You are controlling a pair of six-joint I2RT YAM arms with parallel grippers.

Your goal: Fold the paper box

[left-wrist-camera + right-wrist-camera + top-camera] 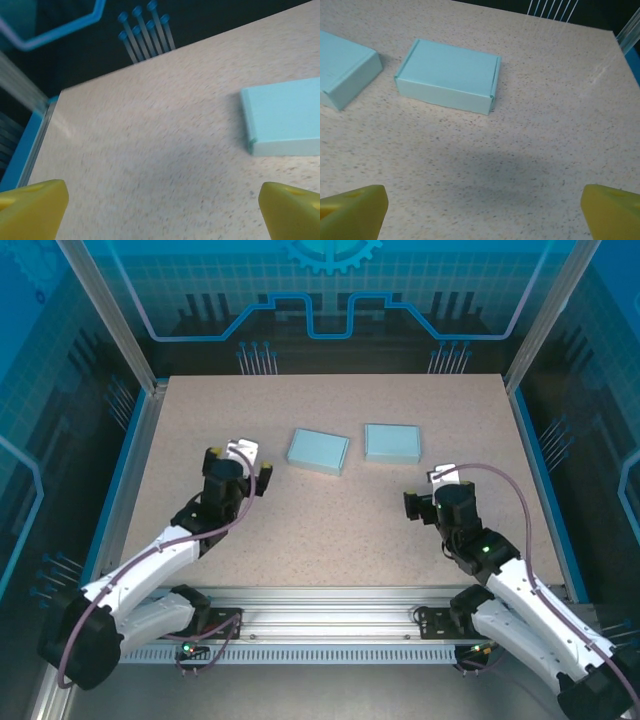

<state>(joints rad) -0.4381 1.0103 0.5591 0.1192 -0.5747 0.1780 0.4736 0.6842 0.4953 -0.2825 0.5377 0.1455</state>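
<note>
Two closed light-blue paper boxes lie side by side on the speckled table, the left box [319, 451] and the right box [392, 442]. My left gripper [240, 463] hovers to the left of the left box, open and empty. In the left wrist view its yellow fingertips [31, 209] sit wide apart over bare table, with that box [287, 117] ahead on the right. My right gripper [425, 491] is open and empty, nearer than the right box. The right wrist view shows the right box [447, 75] ahead and the left box [345, 65] at the left edge.
The table [330, 530] is framed by blue rails and aluminium posts, with patterned walls at the back and sides. Bare tabletop lies between the arms and in front of the boxes. A metal rail [330, 625] carries the arm bases at the near edge.
</note>
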